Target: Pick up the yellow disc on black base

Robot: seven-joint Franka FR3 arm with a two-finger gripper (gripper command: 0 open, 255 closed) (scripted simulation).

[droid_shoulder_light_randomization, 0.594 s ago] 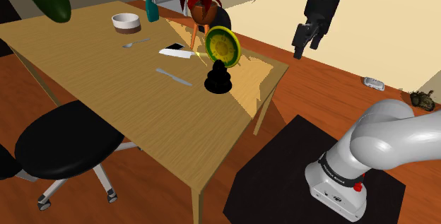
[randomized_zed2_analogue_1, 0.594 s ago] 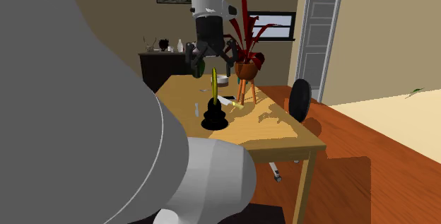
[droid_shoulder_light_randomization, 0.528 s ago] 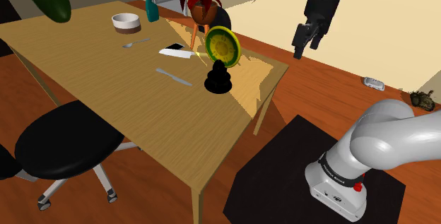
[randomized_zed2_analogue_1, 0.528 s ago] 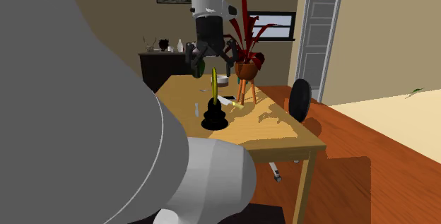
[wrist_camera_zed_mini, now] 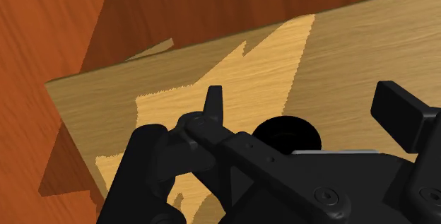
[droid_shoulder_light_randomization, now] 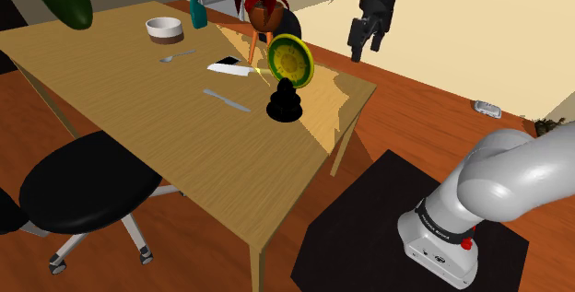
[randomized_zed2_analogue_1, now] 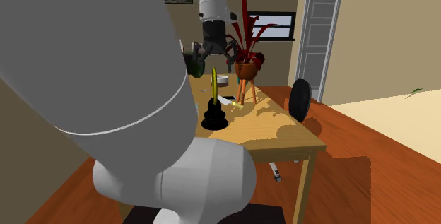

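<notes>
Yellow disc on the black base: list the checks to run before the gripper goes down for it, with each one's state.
1. Gripper open: ok, the jaws stand apart.
2. Yellow disc ready: ok, it stands on edge on top of the black base.
3. Base seated: ok, it sits on the table near the corner.
4. Gripper at the disc: not ok, it hangs high above, well apart from it.
5. Jaws turned to clasp the disc's thin faces: cannot tell.
6. Room around the base: ok, the grey utensil lies apart from it.
</notes>
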